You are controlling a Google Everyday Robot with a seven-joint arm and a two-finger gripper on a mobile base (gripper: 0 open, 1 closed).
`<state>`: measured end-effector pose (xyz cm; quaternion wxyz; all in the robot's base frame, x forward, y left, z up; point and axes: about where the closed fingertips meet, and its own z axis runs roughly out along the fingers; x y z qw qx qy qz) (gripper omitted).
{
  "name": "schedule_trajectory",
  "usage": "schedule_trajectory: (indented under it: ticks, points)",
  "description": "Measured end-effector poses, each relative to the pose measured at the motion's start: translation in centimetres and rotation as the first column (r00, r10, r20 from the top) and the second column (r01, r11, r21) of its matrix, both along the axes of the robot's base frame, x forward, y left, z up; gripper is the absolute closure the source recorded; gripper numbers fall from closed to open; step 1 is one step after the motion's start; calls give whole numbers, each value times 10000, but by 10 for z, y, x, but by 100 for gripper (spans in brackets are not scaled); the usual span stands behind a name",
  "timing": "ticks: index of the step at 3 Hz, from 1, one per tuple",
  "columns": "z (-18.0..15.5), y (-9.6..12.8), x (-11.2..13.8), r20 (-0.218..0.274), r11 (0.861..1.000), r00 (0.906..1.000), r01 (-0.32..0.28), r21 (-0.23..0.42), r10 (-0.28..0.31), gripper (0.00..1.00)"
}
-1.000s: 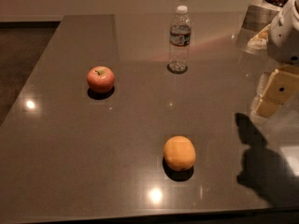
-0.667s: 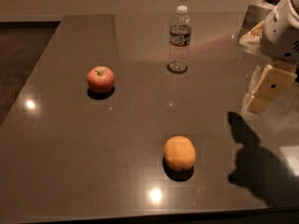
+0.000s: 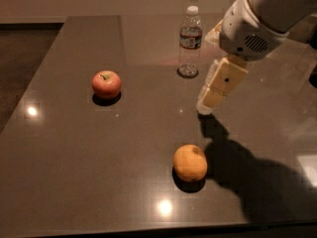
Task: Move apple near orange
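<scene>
The small red apple (image 3: 106, 84) with a short stem sits on the dark table (image 3: 74, 157) at the left. The orange (image 3: 190, 163) lies nearer the front, right of centre, well apart from the apple. My gripper (image 3: 204, 107) hangs from the white arm at the upper right. It points down over the table, above and a little right of the orange and far right of the apple. It holds nothing that I can see.
A clear plastic water bottle (image 3: 190, 42) with a white cap stands upright at the back, just left of the arm. The arm's shadow (image 3: 247, 172) falls on the table right of the orange. The table's front edge runs along the bottom.
The arm and gripper have swung in from the right edge toward the table's middle, now close to the bottle. The apple, orange and bottle have not moved.
</scene>
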<state>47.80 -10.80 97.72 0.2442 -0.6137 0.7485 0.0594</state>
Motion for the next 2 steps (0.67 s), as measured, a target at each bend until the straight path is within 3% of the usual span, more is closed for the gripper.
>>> schedule_trajectory:
  ticks: [1, 2]
  points:
    - [-12, 39, 24, -195, 9993, 9998, 78, 361, -71, 0]
    - [-28, 85, 48, -752, 9930, 9965, 450, 1090, -369, 0]
